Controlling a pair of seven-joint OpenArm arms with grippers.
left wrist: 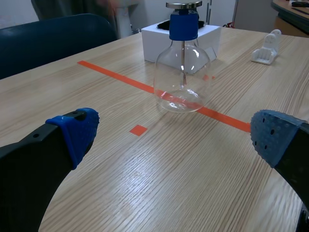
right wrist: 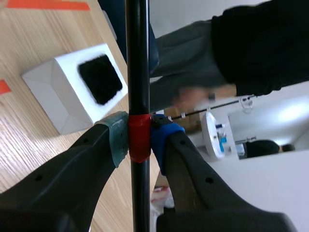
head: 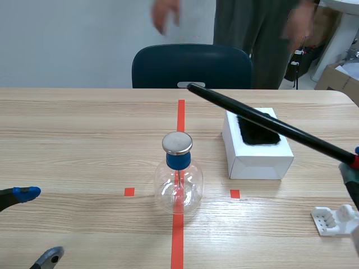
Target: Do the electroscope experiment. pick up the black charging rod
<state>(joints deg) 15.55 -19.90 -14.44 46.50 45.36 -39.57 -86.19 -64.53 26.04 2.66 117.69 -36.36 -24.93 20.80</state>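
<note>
The black charging rod (head: pixel 263 119) slants up from the table's right edge over the white box (head: pixel 255 157), its free end near the chair back. My right gripper (right wrist: pixel 140 137) is shut on the rod (right wrist: pixel 137 67) at its red band (right wrist: pixel 139 135); in the scene view only a bit of this gripper (head: pixel 352 168) shows at the right edge. The electroscope, a glass flask (head: pixel 178 188) with a blue collar and metal cap (head: pixel 177 143), stands on the red centre line. My left gripper (left wrist: pixel 174 140) is open near the table's left front, with the flask (left wrist: pixel 182 79) ahead of it.
The white box carries a black fur pad (head: pixel 257 130) in its top. A small white plastic stand (head: pixel 335 219) sits at the front right. A person (head: pixel 255 39) stands behind a dark blue chair (head: pixel 192 66) across the table.
</note>
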